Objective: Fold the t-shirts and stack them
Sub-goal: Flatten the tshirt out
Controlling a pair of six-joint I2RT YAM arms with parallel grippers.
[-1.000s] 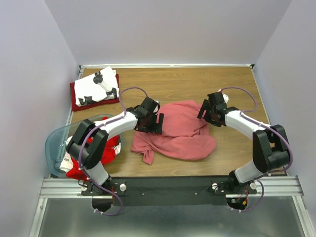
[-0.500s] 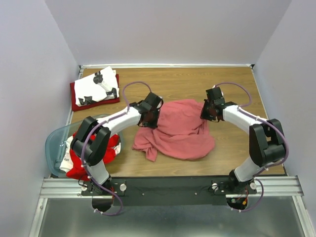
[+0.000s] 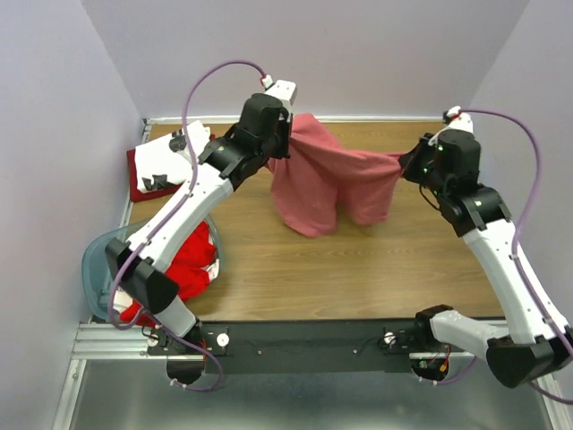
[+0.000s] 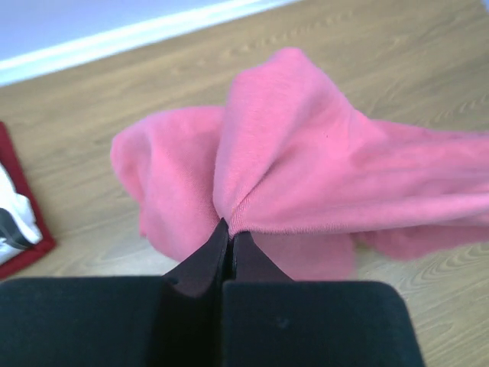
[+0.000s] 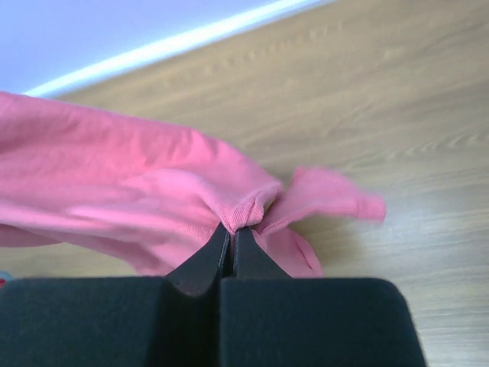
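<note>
One salmon-pink t-shirt (image 3: 331, 184) hangs in the air over the far-middle part of the wooden table (image 3: 358, 269), stretched btwn both arms like a line of washing. Its top edge runs roughly level from L to R, w/ the rest drooping in two bunched lobes below; can't tell whether the lowest fold brushes the wood.

Left gripper (image 4: 228, 233) is clamped on the shirt's left end, its jaws pressed tight together w/ a pinch of hem caught at the tips. The cloth fans out away from it toward the far side. Right gripper (image 5: 231, 233) does the same at the other end: jaws closed on a small pucker of pink fabric, w/ a loose flap sticking out just past the tips. Both pincers sit at the shirt's upper corners, so the cloth lies btwn them and below.

Far-left corner of the table: white t-shirt w/ black prints (image 3: 175, 152) lies folded on top of a dark red t-shirt (image 3: 143, 184), well apart from the hanging one. Near-left edge: pale-blue plastic tub (image 3: 94, 264) w/ a bright red t-shirt (image 3: 192, 260) heaped in it, partly hidden by the left arm.
</note>
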